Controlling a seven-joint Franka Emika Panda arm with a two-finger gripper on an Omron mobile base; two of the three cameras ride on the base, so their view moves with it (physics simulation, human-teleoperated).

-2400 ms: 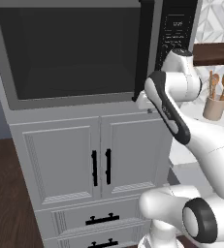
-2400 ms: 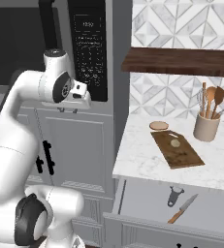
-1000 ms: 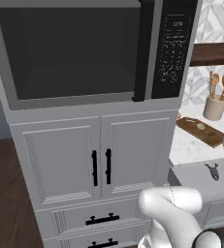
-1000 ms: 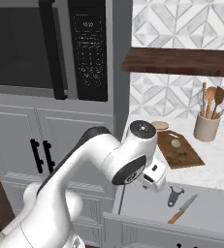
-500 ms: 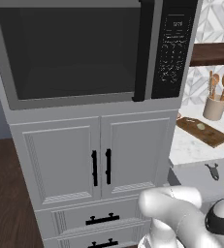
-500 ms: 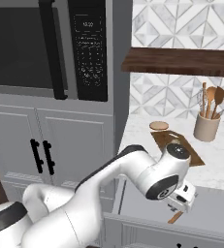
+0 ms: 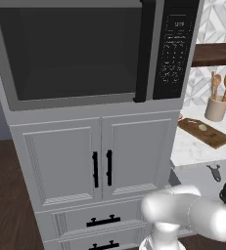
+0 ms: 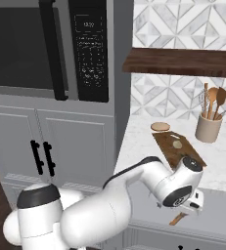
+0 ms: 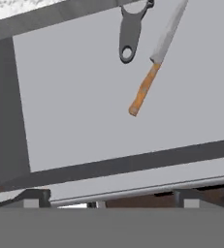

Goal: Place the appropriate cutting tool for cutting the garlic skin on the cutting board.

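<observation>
Open drawer [image 9: 84, 121]: arm bent low, hand over knife [image 9: 156, 58].

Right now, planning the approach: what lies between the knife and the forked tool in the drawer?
Nothing: in the hand view, bare grey drawer floor separates the knife from the forked tool.

Garlic [image 8: 177, 144] on cutting board [image 8: 169, 154]; knife [image 9: 155, 56] in open drawer [image 9: 84, 111] below board, just beside forked tool [image 9: 130, 32].

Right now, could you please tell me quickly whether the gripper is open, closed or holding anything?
Gripper: open and empty. The knife lies free in the open drawer, not held.
</observation>
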